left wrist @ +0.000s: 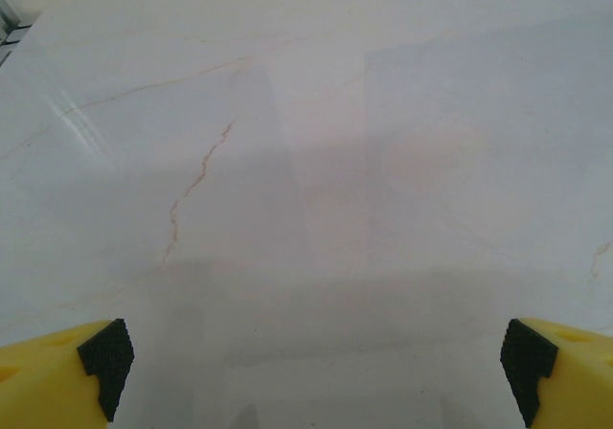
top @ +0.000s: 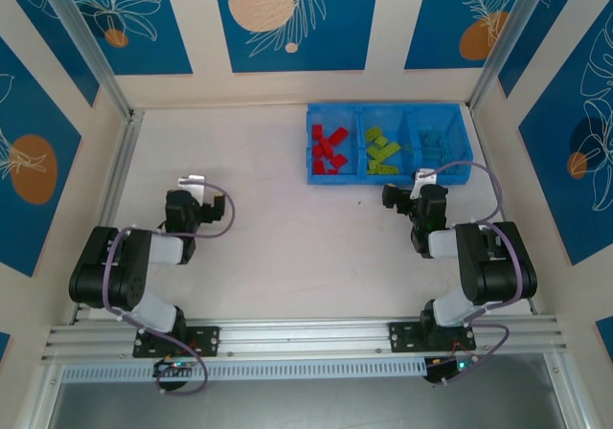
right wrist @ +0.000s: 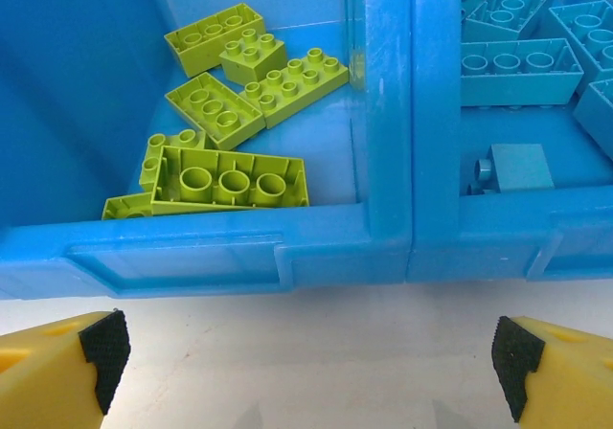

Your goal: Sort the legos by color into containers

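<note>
We see a pale veined surface (top: pixel 287 228) inside blue-panelled walls (top: pixel 297 27). One tray (top: pixel 383 179) has three compartments: red bricks (top: pixel 328 148) left, green bricks (top: pixel 381 151) middle, blue bricks (top: pixel 436 145) right. The left end effector (left wrist: pixel 316 367) and right end effector (right wrist: pixel 311 357) are spread, empty.

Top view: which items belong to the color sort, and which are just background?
Job:
- red legos, left compartment
- lime green legos, middle compartment
- light blue legos, right compartment
- blue bin tray

Background:
- table
- aluminium rail at the near edge
- patterned wall panels
</note>
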`<state>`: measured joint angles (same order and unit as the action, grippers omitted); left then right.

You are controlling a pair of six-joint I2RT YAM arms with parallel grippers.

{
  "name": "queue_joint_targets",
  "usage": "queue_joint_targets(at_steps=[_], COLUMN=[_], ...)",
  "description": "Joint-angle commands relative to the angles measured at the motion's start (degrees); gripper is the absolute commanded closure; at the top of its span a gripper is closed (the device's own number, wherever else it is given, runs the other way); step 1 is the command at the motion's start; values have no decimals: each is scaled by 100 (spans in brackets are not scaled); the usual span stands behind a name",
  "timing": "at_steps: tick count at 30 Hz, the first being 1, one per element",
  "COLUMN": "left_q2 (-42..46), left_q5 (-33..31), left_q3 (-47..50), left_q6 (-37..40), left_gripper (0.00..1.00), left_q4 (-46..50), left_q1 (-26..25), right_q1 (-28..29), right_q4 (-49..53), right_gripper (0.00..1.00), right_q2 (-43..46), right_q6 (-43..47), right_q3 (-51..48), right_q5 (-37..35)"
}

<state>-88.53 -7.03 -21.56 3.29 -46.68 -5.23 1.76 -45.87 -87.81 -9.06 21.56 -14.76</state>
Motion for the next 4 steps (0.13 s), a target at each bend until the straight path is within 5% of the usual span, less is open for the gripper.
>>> queue_joint_targets(at_steps=[1,4], left_q2=[52,59], left_q5=[211,211], left_q3=[-129,-129], left_q6=[-100,-100], left_gripper=[0,0], left_q4=[-139,-115], left_q1=[75,80], right_q1=[4,93], right_q4=[-236,-353], right_gripper=[1,1], right_q2=[60,85], right_q6=[141,131], right_q3=[133,66], right_q5=[-42,-365])
